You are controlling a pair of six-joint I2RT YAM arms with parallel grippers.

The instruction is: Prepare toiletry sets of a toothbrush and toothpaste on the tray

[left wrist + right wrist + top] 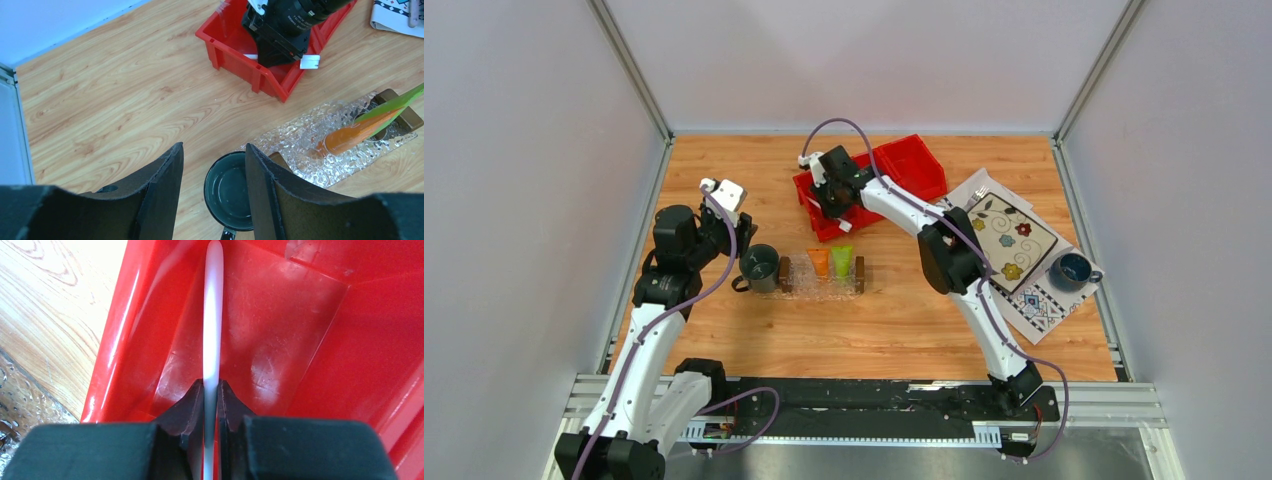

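My right gripper [211, 387] is shut on the slim white toothbrush [212, 315], down inside the left compartment of the red bin [300, 340]. In the top view this gripper [832, 192] sits over the bin [914, 165]. The clear tray [799, 285] with brown end handles lies in front of the bin. It holds the orange toothpaste tube [820, 262] and the green one [842, 260] side by side. My left gripper [214, 165] is open and empty, above the wood beside a dark mug [230, 192]. The tray [300, 140] and both tubes [350, 137] show to its right.
The dark grey-green mug [761, 267] stands just left of the tray. A flower-patterned cloth [1014, 240] with a fork [977, 198] and a blue mug [1072, 268] lies at the right. Walls close the table on three sides.
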